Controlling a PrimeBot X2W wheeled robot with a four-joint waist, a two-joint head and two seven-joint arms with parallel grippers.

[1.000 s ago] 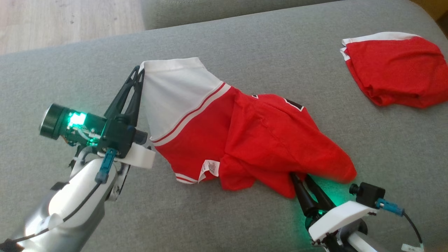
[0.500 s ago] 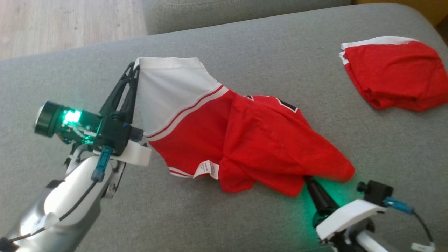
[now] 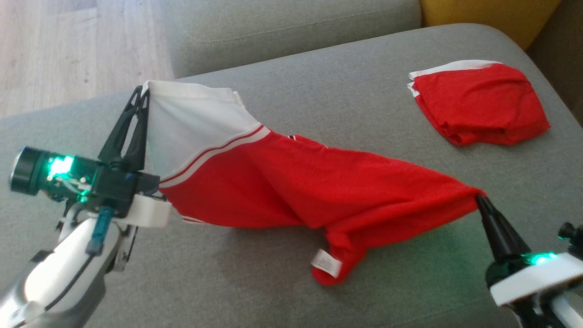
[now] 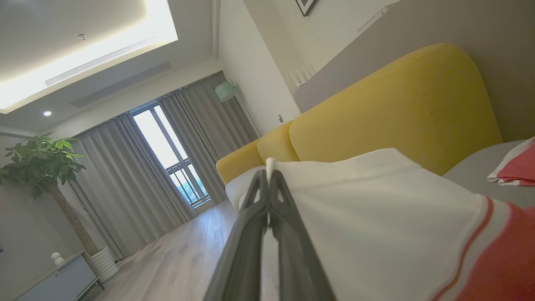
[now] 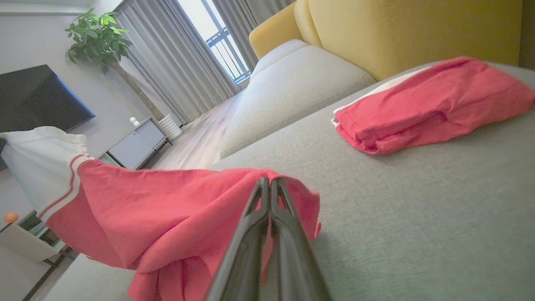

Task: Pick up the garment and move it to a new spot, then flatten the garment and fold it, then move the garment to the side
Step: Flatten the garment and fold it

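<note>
The garment (image 3: 291, 182) is a red shirt with a white, red-striped sleeve, stretched between both grippers above the grey sofa cushion (image 3: 355, 100). My left gripper (image 3: 142, 91) is shut on the white sleeve's corner at the upper left; the left wrist view shows the white cloth (image 4: 376, 209) pinched at the left gripper (image 4: 268, 171). My right gripper (image 3: 479, 198) is shut on the red hem at the right, and in the right wrist view the right gripper (image 5: 268, 180) pinches the red cloth (image 5: 167, 217). A white label (image 3: 325, 263) hangs from the sagging lower fold.
A second red and white garment (image 3: 478, 107) lies bunched at the cushion's far right, also in the right wrist view as a red bundle (image 5: 426, 104). A yellow sofa back (image 3: 487, 13) stands behind. Wooden floor (image 3: 68, 45) lies beyond the cushion's left edge.
The right gripper shut on the red hem and pulled it right and up. The left gripper lifted the sleeve. The shirt went from crumpled to stretched; the camera also shifted.
</note>
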